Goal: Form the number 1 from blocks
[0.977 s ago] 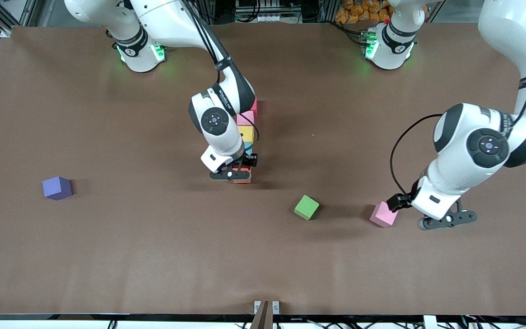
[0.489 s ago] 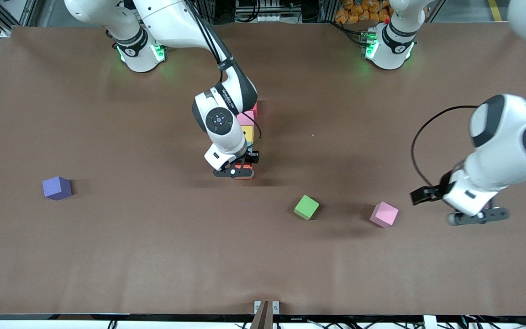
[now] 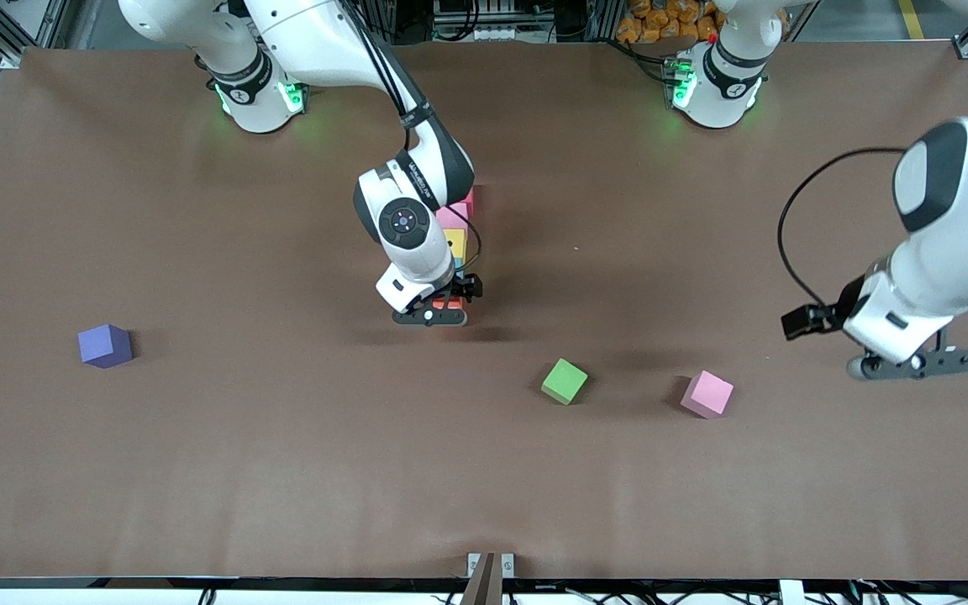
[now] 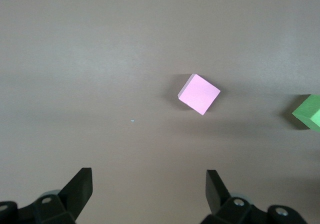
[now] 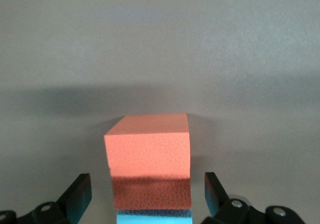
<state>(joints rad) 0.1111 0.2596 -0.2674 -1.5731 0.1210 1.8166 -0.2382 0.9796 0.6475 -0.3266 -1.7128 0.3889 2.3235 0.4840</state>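
A column of blocks lies in the middle of the table: crimson [image 3: 470, 200] farthest from the front camera, then pink [image 3: 450, 218], yellow [image 3: 455, 244], sky-blue [image 5: 154, 217] and orange [image 5: 148, 156] nearest. My right gripper [image 3: 440, 317] is down over the orange block. It is open, with a finger [image 5: 77, 194] on each side and a gap to the block. My left gripper [image 3: 911, 364] hangs open and empty above the table toward the left arm's end. A loose pale pink cube [image 3: 707, 393] also shows in the left wrist view [image 4: 199, 94].
A green cube [image 3: 565, 381] lies tilted between the column and the loose pink cube, nearer to the front camera than the column. A purple cube [image 3: 104, 345] sits alone toward the right arm's end. The brown table [image 3: 282, 470] is bare along its front edge.
My right gripper has opened off the orange block, which stays at the near end of the column. My left gripper has moved away from the loose pink cube toward the left arm's end.
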